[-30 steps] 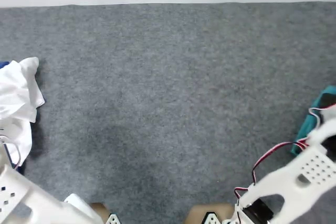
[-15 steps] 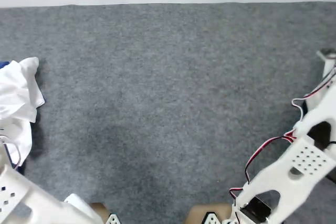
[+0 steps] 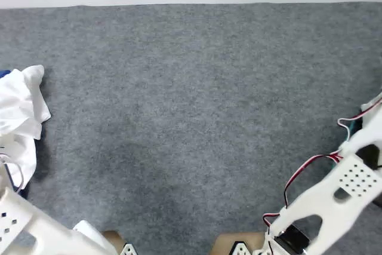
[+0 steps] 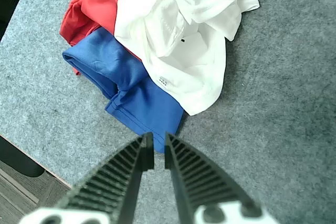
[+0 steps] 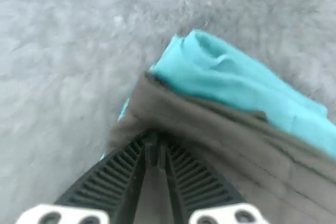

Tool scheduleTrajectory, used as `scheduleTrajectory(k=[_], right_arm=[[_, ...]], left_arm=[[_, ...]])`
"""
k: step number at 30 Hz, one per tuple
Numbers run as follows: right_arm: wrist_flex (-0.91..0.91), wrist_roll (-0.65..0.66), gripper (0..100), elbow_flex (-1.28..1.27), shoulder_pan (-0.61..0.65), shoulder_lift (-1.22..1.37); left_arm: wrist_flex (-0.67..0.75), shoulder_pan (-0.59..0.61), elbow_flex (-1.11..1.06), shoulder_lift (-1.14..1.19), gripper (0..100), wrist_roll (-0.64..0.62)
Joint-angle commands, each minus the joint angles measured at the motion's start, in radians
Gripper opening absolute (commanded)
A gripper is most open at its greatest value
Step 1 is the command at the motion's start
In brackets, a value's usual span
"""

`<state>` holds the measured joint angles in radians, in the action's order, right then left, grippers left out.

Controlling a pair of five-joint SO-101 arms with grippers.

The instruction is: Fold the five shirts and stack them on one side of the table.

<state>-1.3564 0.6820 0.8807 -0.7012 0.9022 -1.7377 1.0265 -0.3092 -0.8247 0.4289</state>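
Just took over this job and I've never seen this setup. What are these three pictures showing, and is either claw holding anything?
These are two white robot arms side by side at a grey felt-covered table. The high view looks down from a fixed camera: the left arm is at its lower left corner, the right arm at its lower right. The other two pictures come from a camera on each wrist, looking along the gripper. The left gripper hangs nearly closed and empty over a loose pile: a white shirt lying on a blue shirt and a red shirt. The right gripper is shut on a grey-brown shirt, with a teal shirt bunched against it.
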Motion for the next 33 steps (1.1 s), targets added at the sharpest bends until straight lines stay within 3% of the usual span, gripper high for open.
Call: scheduleTrajectory(k=[1, 16, 21, 25, 29, 33], right_arm=[[0.067, -0.003, 1.0, 0.06, -0.015, -0.018], [-0.444, -0.015, 1.0, 0.411, 0.108, -0.2], [-0.443, -0.172, 1.0, 0.381, 0.12, -0.257], [-0.444, -0.198, 1.0, 0.229, 0.151, -0.38], [-0.443, -0.203, 1.0, -0.097, 0.193, -0.575], [-0.44, -0.245, 1.0, -0.416, 0.223, -0.771]], left_arm=[[-0.014, -0.006, 0.033, -0.015, 5, 0.009], [-0.014, -0.008, 0.033, -0.017, 5, 0.006], [-0.014, -0.008, 0.033, -0.017, 5, 0.005], [-0.014, -0.048, 0.033, -0.017, 5, 0.005], [-0.006, -0.1, 0.033, -0.006, 5, 0.008], [0.1, -0.104, -0.024, -0.006, 10, 0.078]])
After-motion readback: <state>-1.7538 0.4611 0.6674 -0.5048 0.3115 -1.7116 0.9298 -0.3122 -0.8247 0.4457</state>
